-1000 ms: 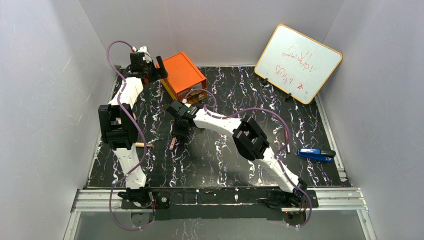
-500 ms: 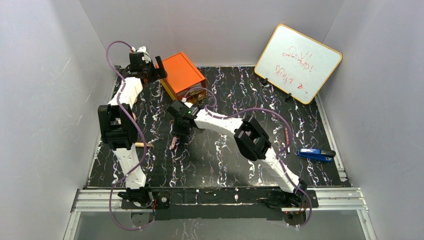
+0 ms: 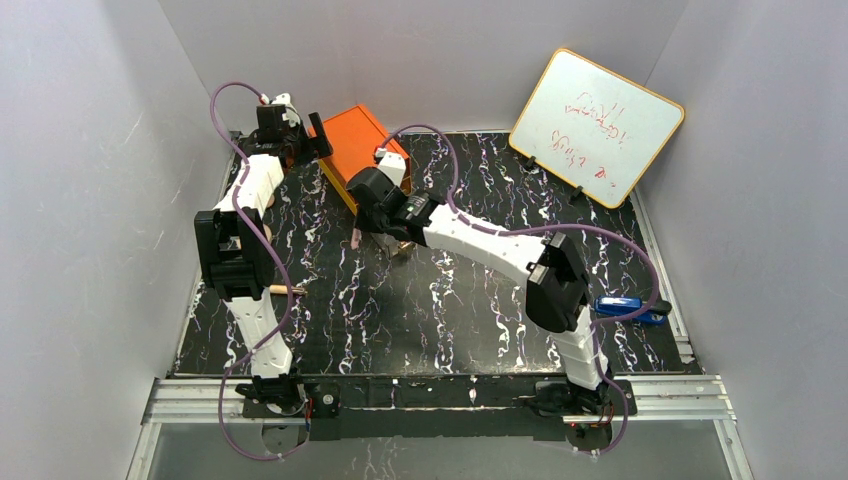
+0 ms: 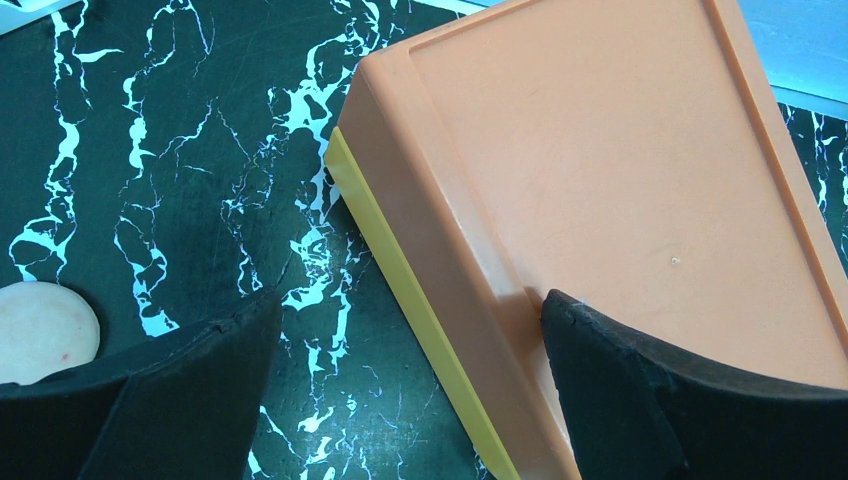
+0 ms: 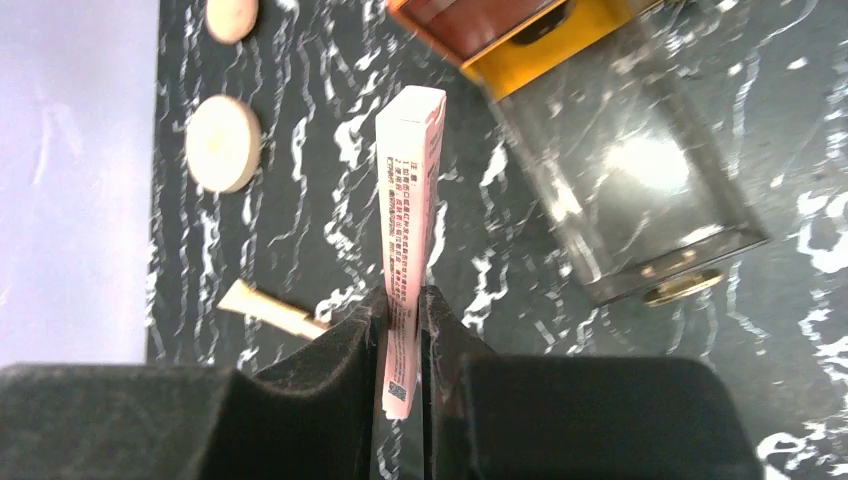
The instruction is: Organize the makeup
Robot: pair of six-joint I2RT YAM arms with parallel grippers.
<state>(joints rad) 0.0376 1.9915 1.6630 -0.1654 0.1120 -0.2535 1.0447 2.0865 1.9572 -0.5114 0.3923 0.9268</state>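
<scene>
At the far-left corner of the bench [image 3: 440, 300], my left end effector [image 4: 410, 310] is released, its jaws spread across the edge of the orange box [image 4: 620, 170]. I judge it is there to brace the box, though I cannot tell if it touches. Loose makeup lies along the left edge: two discs [image 5: 222, 143] and the tube [image 5: 270, 308], well apart. My right end effector [image 5: 403, 300] is clenched on the stick [image 5: 408, 200], held lengthwise above the bench just left of the clear drawer [image 5: 640, 200], which stands pulled out of the box, presumably to receive it. Nothing lies between the stick and the drawer. A stapler [image 3: 630, 308] sits by the right edge and a whiteboard [image 3: 597, 125] at the far-right corner, both out of the way.
</scene>
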